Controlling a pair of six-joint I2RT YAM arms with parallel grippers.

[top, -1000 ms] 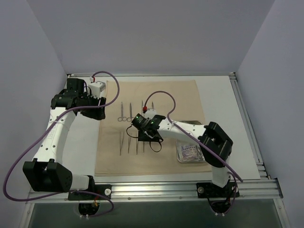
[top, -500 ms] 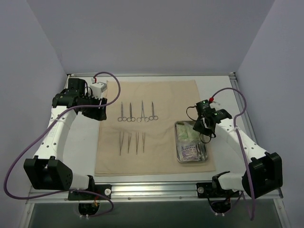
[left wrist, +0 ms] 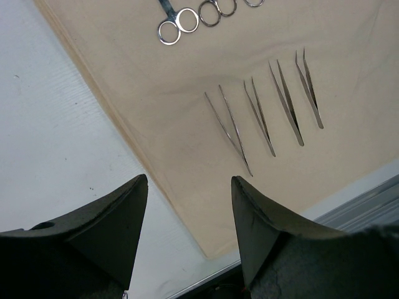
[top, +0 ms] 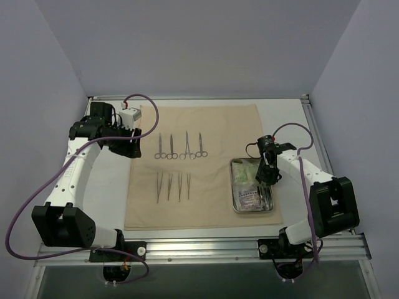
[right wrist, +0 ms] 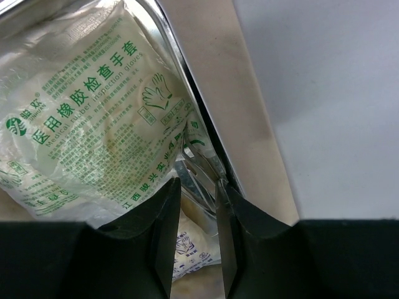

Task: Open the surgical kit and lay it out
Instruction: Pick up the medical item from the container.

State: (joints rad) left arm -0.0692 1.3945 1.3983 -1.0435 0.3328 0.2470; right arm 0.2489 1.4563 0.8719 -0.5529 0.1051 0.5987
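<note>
Presumably to lift one, the right tool [right wrist: 196,187] reaches for the metal instruments in the tray [top: 267,202]; the left tool [left wrist: 188,182] hangs open.

**Three Cameras, One Table**

The top camera looks down from above and behind both arms, taking in the whole table [top: 287,118] from afar. The left wrist camera peers past its tool [left wrist: 189,180] at the cloth's [left wrist: 187,75] near-left corner from middle distance, sharing the tweezers [left wrist: 262,118] with the top view. The right wrist camera sits very close over the tray's [right wrist: 187,81] right rim, also seen from above.
</note>
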